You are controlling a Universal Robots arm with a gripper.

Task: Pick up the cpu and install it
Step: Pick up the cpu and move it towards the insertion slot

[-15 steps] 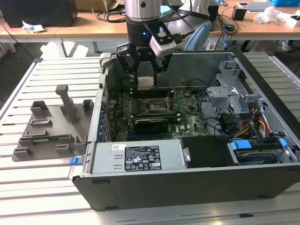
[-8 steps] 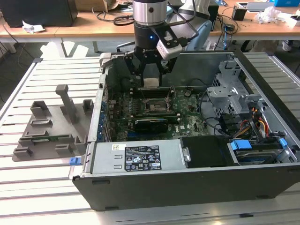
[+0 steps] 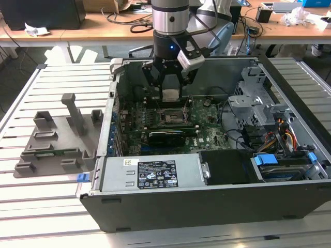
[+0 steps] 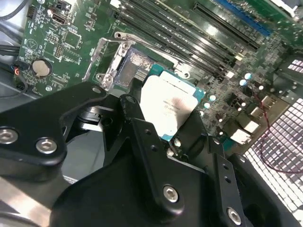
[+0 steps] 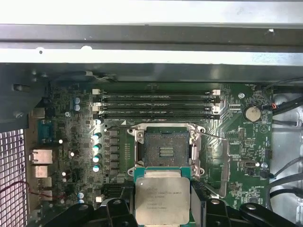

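Observation:
My gripper (image 3: 170,94) hangs inside the open computer case and is shut on the cpu (image 3: 170,94), a flat square chip with a silver top and a green rim. Both wrist views show the cpu (image 5: 162,197) (image 4: 169,106) held level between the black fingers (image 4: 142,137). It hovers a little above the motherboard (image 3: 207,129), beside the open dark socket (image 5: 164,148) with its metal frame. In the exterior view the socket (image 3: 170,117) lies just below the held chip. The socket's load plate (image 4: 106,61) stands swung open.
The case walls (image 3: 116,98) and a drive cage (image 3: 253,103) at the exterior view's right close in the board. Memory slots (image 5: 158,105) run beside the socket. A power supply (image 3: 150,173) fills the case front. A grey holder tray (image 3: 57,139) sits on the slatted table at the exterior view's left.

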